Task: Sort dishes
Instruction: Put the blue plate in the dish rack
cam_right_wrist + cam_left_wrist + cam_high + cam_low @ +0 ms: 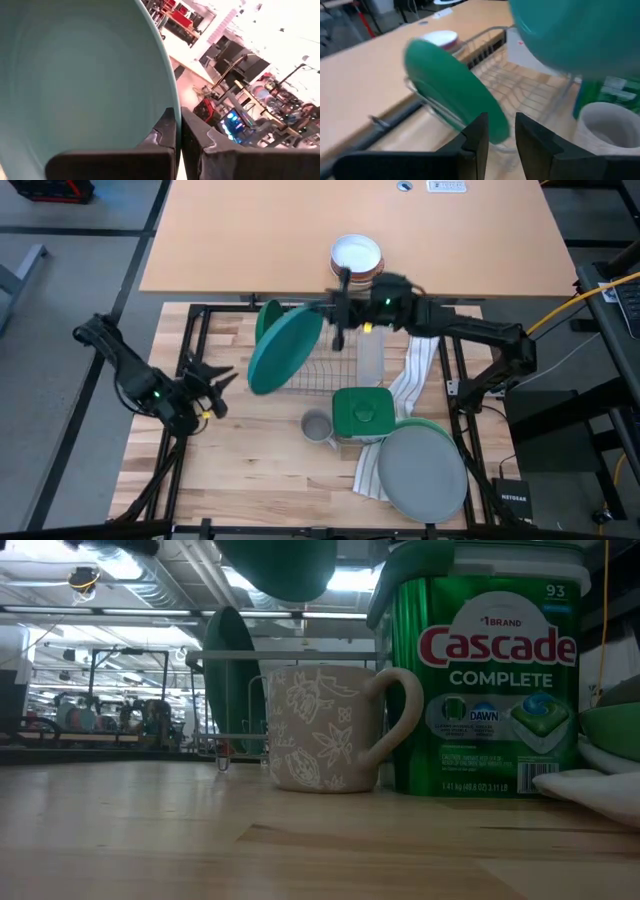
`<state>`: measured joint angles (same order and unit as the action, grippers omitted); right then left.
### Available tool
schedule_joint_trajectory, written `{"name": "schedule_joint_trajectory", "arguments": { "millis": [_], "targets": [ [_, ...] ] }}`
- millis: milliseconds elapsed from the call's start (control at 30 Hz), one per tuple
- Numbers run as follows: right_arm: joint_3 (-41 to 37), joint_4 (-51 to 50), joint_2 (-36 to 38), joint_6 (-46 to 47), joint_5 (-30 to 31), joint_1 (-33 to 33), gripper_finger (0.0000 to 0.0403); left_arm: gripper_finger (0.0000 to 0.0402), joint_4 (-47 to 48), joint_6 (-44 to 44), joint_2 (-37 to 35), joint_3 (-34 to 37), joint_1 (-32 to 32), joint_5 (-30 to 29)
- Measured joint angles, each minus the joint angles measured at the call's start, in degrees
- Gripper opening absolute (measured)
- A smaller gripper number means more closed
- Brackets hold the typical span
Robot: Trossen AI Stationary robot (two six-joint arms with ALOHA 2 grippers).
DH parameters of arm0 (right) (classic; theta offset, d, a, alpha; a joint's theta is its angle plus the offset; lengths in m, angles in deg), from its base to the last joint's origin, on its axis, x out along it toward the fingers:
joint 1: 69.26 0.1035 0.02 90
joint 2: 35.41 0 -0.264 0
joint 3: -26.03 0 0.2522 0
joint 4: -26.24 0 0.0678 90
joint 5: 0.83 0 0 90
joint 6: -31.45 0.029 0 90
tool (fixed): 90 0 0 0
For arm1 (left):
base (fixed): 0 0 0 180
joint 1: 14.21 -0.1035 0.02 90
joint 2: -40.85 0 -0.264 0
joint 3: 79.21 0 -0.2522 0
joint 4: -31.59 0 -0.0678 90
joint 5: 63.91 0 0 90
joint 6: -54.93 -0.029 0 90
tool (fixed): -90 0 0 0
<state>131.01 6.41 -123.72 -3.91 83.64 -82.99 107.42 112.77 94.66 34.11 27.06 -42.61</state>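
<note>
While the right end effector pinches its rim, the teal plate hangs above the rack.

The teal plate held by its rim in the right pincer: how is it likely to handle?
The teal plate looks rigid, keeping its shape though the right pincer grips only its edge. Its glossy surface suggests it could slip. Held by one rim above the wire rack, it would probably swing if the grip loosened.
</note>
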Motion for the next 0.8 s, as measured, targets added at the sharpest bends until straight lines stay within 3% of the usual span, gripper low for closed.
{"name": "schedule_joint_trajectory", "arguments": {
  "millis": [200,333,600,800],
  "targets": [
    [0.8,0.0,0.1,-1.1,-11.5,-9.0,0.0008,0.0084,-23.4,-9.6,-2.7,11.3,-0.5,0.4],
    [1.0,0.4,-1.1,-1.4,-18.6,-14.6,0.0008,0.0084,-38.3,-21.4,-4.3,15.2,-2.7,5.6],
    [1.0,1.0,-5.2,-3.5,-27.3,-19.0,0.0008,0.0084,-67.2,-52.6,-6.1,21.8,-14.7,34.5],
    [0.9,3.6,-8.6,-10.5,-28.1,-18.1,0.0008,0.0084,-71.7,-56.4,-9.7,25.4,-25.1,49.7]
  ]
}}
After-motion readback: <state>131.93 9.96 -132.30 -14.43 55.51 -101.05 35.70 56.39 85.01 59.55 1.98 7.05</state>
